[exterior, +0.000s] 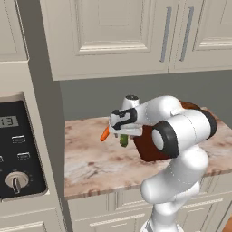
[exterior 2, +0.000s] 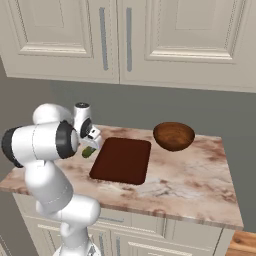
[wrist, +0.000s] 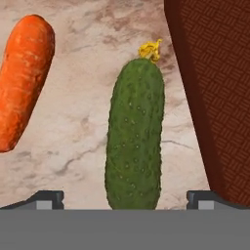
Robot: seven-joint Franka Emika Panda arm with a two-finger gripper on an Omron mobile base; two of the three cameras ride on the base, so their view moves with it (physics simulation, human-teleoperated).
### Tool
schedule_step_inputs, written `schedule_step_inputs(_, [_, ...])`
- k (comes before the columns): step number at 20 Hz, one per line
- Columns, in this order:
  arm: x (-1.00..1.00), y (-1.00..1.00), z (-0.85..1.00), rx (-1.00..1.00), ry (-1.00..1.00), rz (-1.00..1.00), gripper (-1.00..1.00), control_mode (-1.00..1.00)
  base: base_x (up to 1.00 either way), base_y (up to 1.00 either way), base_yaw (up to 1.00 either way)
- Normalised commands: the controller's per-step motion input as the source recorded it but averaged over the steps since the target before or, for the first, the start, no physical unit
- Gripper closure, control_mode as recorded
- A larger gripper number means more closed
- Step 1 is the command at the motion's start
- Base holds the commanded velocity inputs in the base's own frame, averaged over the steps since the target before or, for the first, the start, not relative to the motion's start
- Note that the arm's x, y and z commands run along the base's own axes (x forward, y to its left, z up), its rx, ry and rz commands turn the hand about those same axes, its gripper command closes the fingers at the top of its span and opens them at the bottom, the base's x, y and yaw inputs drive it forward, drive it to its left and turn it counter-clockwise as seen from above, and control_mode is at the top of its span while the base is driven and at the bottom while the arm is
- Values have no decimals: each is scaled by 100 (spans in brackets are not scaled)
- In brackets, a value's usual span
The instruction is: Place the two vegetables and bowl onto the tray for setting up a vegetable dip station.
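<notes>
Fingers (wrist: 46, 199) spread wide, holding nothing: lower squarely astride cucumber (wrist: 135, 136), clear of carrot (wrist: 24, 83) and tray (wrist: 219, 93), then close.

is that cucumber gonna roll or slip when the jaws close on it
The cucumber is rounded and lies loose on the stone counter, so a nudge from the side would probably roll it. Its skin looks bumpy, which may help the hold. It looks firm, likely stiff when lifted. The gripper has its jaws open either side of it.

Even, soft rendered light throughout — no glare, no hard shadows. The bench (exterior: 99, 158) looks flat-lit and slightly coarse in both base views; the hand view is sharper — the cucumber's (wrist: 135, 136) bumps read clearly.
</notes>
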Motion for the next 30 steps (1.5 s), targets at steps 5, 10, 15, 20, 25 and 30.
schedule_step_inputs(5, [18,0,-19,0,0,0,-100,-100,0,0,0])
schedule_step_inputs(10, [7,0,-21,0,0,0,-100,-100,0,0,0])
schedule_step_inputs(15, [5,0,-20,0,0,0,-100,-100,0,0,0])
schedule_step_inputs(20, [4,0,-19,0,0,0,-100,-100,0,0,0])
schedule_step_inputs(25, [0,0,-2,0,0,0,100,-100,0,0,0])
schedule_step_inputs(30, [0,0,0,0,0,0,100,-100,0,0,0])
